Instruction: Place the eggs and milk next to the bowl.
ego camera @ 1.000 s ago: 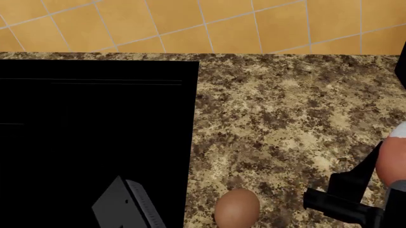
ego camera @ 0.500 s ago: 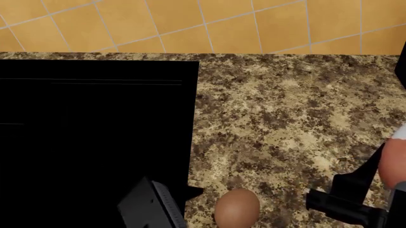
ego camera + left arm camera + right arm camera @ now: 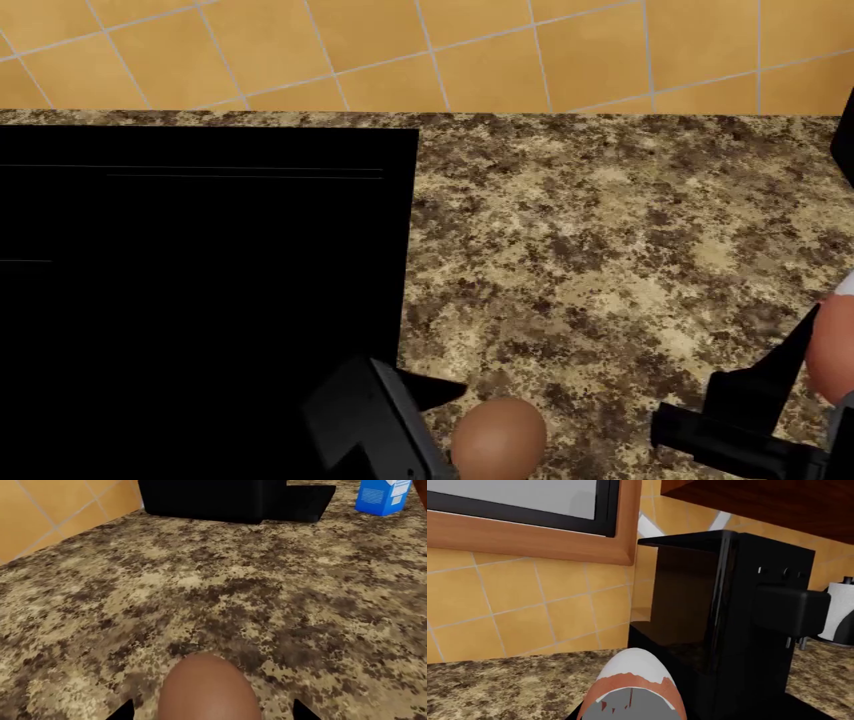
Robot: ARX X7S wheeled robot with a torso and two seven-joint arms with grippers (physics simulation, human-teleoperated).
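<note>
- Plain brown egg (image 3: 498, 437) at bottom centre of the head view, resting on the counter; light, brittle, smooth and prone to rolling. Grip it gently across the middle.
- Left gripper (image 3: 400, 425) just beside it; wrist view shows the egg (image 3: 208, 687) between two dark fingertips, so jaws look spread, not closed on it.
- White-capped egg (image 3: 632, 690) fills the right wrist view's bottom centre; right gripper (image 3: 787, 420) seems to carry it, grip state unclear.
- Milk (image 3: 383, 496) upper right, well apart.
- Speckled granite counter (image 3: 601, 250), black appliance (image 3: 727, 620), orange tile wall (image 3: 400, 50). Bowl not in view.
</note>
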